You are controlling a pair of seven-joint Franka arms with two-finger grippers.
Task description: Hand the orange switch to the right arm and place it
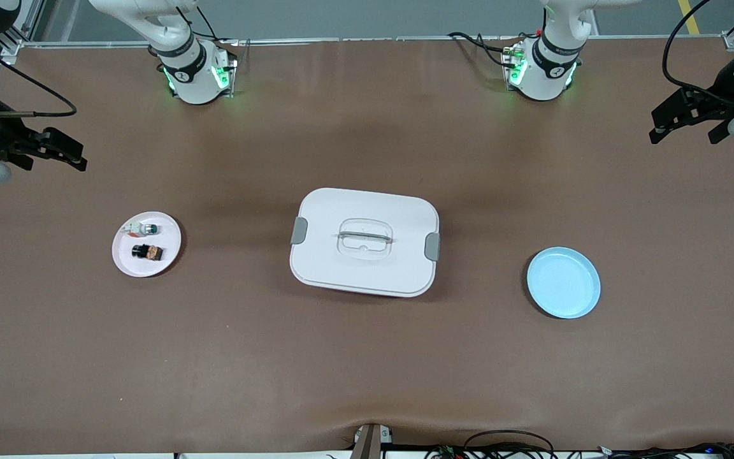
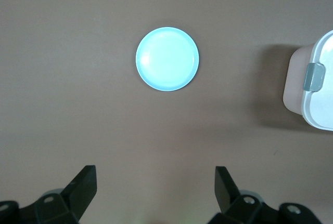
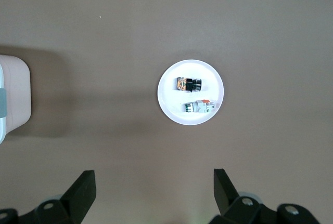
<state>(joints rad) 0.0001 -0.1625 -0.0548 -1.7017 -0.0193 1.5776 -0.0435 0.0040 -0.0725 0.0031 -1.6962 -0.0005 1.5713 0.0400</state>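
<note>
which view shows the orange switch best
The right wrist view: the orange switch lies unobstructed on the white plate, seen from straight above. The front view shows it smaller. The left wrist view does not show it.

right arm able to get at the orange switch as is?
Probably yes. The orange switch lies uncovered on the white plate at the right arm's end, and the right gripper hangs open nearby with nothing between.
</note>
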